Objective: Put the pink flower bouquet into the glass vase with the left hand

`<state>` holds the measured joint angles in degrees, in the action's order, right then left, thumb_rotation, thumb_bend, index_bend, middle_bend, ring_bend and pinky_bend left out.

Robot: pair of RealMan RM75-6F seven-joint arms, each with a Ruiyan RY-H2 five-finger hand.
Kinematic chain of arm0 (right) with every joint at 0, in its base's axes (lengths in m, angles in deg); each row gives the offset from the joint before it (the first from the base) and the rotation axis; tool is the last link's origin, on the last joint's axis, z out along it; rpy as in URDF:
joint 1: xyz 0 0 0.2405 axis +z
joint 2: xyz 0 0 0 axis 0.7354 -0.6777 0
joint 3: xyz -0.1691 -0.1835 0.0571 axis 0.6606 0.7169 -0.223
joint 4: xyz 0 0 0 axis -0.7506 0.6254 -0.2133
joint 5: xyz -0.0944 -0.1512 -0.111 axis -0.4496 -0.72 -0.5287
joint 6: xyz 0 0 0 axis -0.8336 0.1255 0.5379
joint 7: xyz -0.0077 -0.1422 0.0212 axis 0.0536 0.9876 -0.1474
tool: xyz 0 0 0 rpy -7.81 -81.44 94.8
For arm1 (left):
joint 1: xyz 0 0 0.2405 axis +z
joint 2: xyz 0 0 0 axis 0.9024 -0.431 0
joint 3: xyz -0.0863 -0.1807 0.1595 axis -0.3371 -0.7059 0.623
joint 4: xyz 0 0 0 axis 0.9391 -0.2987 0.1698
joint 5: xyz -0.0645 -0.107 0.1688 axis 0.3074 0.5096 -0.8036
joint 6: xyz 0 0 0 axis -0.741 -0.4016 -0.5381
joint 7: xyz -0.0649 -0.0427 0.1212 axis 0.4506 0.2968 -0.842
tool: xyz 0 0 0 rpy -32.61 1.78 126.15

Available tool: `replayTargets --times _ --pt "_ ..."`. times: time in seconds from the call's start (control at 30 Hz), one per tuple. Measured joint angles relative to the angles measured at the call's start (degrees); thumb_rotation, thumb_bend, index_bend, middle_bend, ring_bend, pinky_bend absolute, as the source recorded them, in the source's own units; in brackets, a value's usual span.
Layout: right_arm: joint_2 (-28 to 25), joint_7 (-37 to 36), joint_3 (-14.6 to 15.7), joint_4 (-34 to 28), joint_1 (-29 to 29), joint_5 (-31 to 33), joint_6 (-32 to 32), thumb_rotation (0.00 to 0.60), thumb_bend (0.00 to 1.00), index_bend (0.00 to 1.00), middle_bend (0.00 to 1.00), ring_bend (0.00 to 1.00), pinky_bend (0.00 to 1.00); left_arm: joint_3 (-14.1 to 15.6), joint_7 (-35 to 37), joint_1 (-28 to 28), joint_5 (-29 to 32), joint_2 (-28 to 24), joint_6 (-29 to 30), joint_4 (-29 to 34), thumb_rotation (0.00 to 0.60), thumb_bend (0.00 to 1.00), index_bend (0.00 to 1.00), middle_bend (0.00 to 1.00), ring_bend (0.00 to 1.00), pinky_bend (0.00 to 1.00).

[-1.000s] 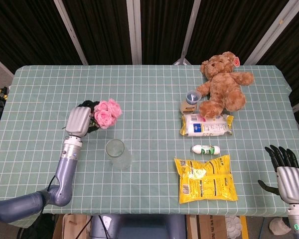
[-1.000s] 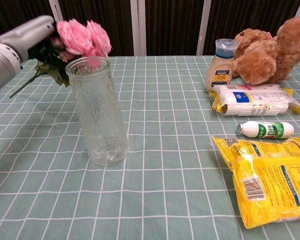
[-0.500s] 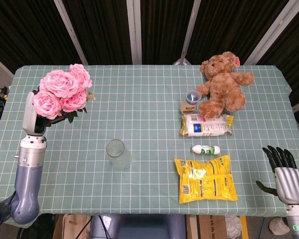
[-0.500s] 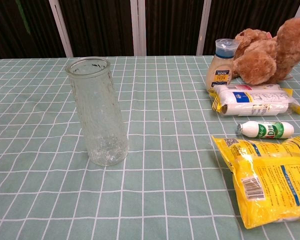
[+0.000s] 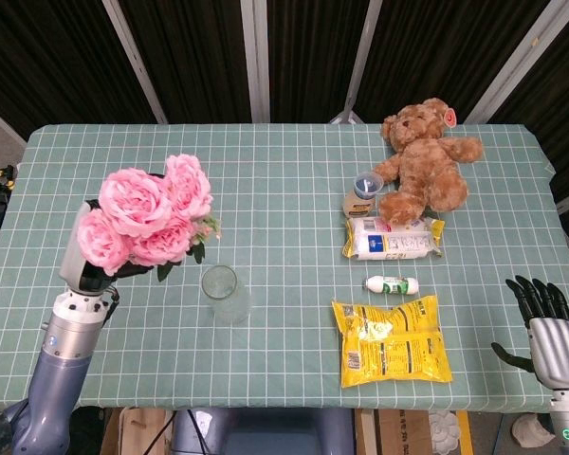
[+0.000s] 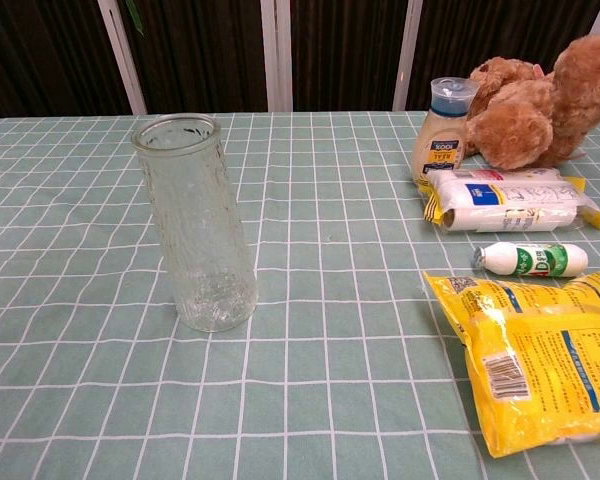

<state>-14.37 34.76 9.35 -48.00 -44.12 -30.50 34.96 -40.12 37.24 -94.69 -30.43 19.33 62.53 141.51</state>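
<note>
The pink flower bouquet (image 5: 144, 220) is raised high above the table in the head view, large in the frame, left of the glass vase (image 5: 224, 293). My left hand (image 5: 83, 263) grips it from below, mostly hidden behind the blooms. In the chest view the vase (image 6: 195, 222) stands upright and empty on the checked cloth; only a green stem end (image 6: 135, 14) of the bouquet shows at the top edge. My right hand (image 5: 548, 332) hangs off the table's near right corner, fingers spread, holding nothing.
A teddy bear (image 5: 423, 159) sits at the back right with a sauce bottle (image 6: 439, 126) beside it. In front lie a white packet (image 6: 508, 204), a small green-labelled bottle (image 6: 529, 259) and a yellow snack bag (image 6: 543, 354).
The left hand lifted the bouquet from low over the table, out of the chest view, then carried it right and nearer the vase. The right hand stayed put.
</note>
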Motion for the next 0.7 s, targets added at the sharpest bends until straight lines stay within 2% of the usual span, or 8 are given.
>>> replayTargets --times 0.47,0.7 --pt "-0.07 -0.61 -0.25 0.33 -0.07 0.09 0.24 0.6 0.17 0.11 0.11 0.04 0.0 4.77 -5.69 -2.06 0.75 3.34 -2.6 0.69 0.6 0.51 0.35 0.4 0.26 0.39" --pt "-0.11 -0.76 -0.28 0.32 -0.13 0.0 0.41 0.6 0.17 0.11 0.11 0.04 0.0 7.44 -7.2 -2.07 -0.24 4.71 -3.11 -1.73 0.6 0.5 0.35 0.39 0.26 0.39"
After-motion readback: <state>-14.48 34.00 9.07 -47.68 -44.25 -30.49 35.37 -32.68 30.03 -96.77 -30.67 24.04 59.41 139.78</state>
